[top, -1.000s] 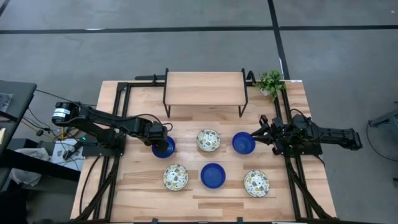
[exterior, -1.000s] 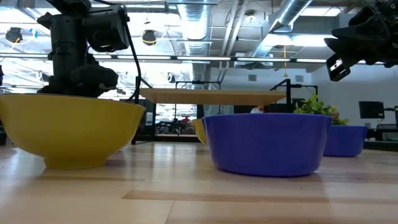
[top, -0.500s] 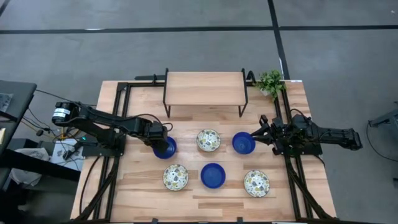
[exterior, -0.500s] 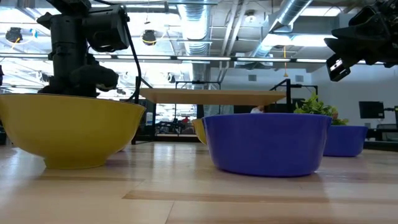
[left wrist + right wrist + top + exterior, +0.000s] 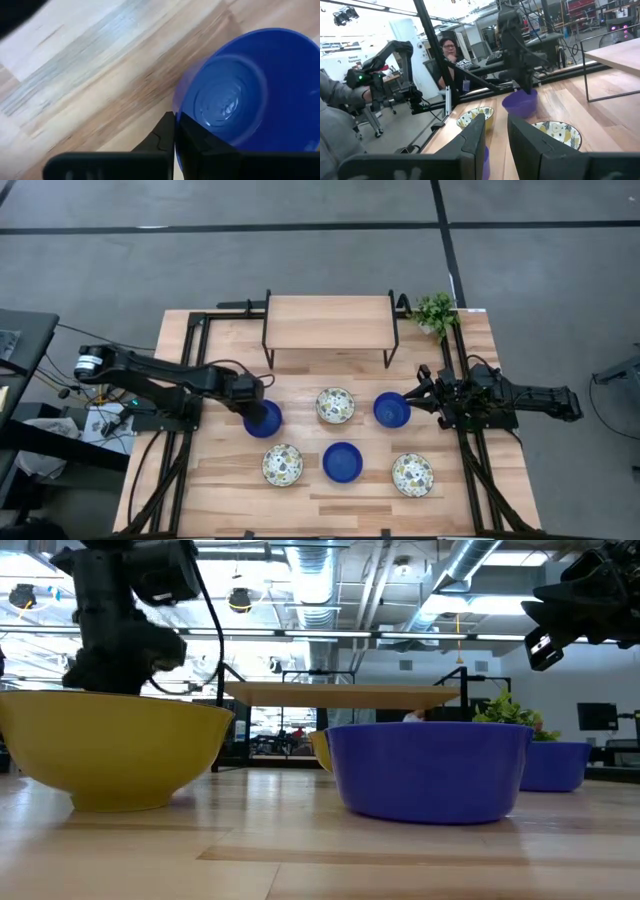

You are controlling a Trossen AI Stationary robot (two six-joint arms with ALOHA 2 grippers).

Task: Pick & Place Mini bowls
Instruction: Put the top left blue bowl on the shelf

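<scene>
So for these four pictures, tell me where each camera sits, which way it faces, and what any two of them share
High view: above the table, looking straight down; both arms show, the left gripper shut on a blue bowl.
Low view: at table-top height, looking level across the bowls into the room; arms enter from above.
Left wrist view: on the left wrist, looking down at the blue bowl pinched by its rim.
Right wrist view: on the right wrist, looking across the table past the right gripper.
Shared: the high and left wrist views both show that gripped bowl.

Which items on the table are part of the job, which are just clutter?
Job: three blue mini bowls; three patterned mini bowls; left gripper shut on the left blue one.
Clutter: plant, wooden shelf.
</scene>
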